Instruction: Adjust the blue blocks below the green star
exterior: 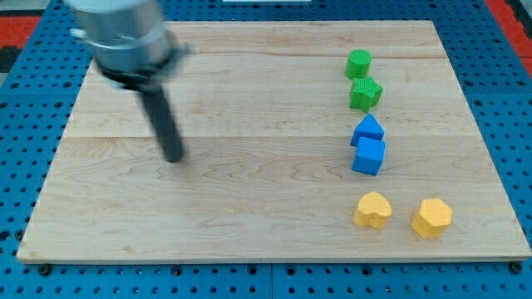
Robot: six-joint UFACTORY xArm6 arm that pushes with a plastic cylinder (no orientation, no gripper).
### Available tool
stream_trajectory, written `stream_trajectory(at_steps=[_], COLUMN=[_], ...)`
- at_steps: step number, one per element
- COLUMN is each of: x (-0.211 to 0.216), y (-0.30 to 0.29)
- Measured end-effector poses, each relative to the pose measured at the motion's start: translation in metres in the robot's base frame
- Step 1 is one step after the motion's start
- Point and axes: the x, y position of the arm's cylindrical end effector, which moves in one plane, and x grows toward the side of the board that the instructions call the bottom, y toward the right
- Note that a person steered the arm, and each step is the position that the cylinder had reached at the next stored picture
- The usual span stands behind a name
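Observation:
Two blue blocks sit touching at the view's right: a blue pointed block [367, 129] above a blue cube [369, 155]. Directly above them is the green star [365, 94], with a small gap between. A round green block [359, 63] sits above the star. My tip [173, 157] is on the board's left half, far to the left of the blue blocks and touching no block. The rod looks blurred.
A yellow heart-shaped block [372, 210] and a yellow hexagonal block [431, 218] lie near the board's bottom right. The wooden board [249, 208] rests on a blue perforated base [515, 124].

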Motion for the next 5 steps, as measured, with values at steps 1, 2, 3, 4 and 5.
stream_trajectory(at_steps=[1,2,3,4,5], x=[0.019,0.014,0.009,0.009,-0.004], y=[0.127,0.234,0.24,0.248,0.248])
